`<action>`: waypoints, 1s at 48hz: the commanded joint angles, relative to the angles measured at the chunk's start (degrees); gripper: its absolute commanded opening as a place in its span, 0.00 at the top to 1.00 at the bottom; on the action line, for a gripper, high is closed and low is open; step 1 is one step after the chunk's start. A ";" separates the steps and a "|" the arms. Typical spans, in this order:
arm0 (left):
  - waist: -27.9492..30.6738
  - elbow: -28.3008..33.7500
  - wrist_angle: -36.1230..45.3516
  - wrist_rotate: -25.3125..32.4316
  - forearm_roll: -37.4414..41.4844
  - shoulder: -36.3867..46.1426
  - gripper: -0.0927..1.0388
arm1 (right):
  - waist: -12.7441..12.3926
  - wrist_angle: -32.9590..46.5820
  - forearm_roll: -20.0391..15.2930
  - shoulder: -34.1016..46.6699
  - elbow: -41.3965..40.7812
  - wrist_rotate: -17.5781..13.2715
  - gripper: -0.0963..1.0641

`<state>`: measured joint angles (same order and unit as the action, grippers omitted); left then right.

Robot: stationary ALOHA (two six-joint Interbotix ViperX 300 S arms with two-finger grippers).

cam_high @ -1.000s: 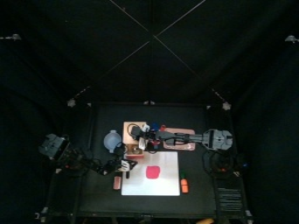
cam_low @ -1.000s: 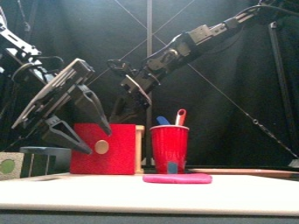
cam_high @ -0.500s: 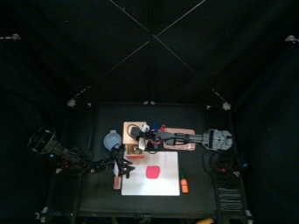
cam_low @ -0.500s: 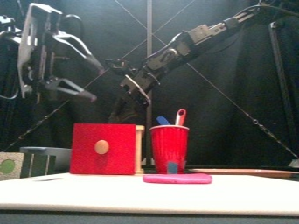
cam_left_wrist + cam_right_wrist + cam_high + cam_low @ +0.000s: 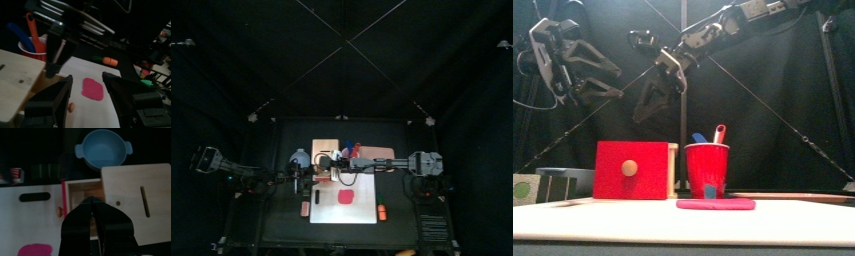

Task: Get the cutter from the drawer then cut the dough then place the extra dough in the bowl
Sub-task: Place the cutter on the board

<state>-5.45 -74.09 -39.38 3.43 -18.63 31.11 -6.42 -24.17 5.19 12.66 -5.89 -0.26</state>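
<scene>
wooden box: its red-fronted drawer stands open.
right gripper: above the open drawer, jaws seemingly closed tip to tip, nothing seen between them.
left gripper: high, left of the box, jaws spread wide, empty.
dough: flat on the board before the box.
bowl: just left of the box.

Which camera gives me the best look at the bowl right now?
Right wrist view: the blue-grey bowl shows whole from above, both handles visible, inside looking empty. Top view shows only a small blue spot left of the wooden box. Front view shows a grey sliver beside the red drawer front. Left wrist view misses it.
</scene>
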 commanded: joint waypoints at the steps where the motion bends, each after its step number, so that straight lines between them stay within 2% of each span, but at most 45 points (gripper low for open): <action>1: 0.97 -0.97 -0.53 2.55 0.35 2.99 0.16 | 0.35 0.00 -0.18 -2.90 0.70 0.00 0.42; 6: 1.76 -2.02 -0.53 4.66 0.35 6.59 0.16 | 0.70 -0.09 -0.35 -2.20 0.88 0.00 0.26; 10: 1.93 -2.90 -0.44 5.27 0.35 8.26 0.16 | 0.97 -0.35 -0.53 -1.32 1.49 -0.26 0.19; 24: 2.55 -3.25 -0.09 5.54 0.35 8.61 0.15 | 1.32 -3.69 -0.26 1.58 2.72 -1.14 0.19; 48: 2.55 -3.34 0.79 5.27 0.35 8.61 0.16 | -0.44 -4.48 0.70 5.19 4.48 -1.14 0.19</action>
<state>-3.08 -78.05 -38.50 8.79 -18.46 39.73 -6.06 -28.74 5.89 19.07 -2.81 -1.49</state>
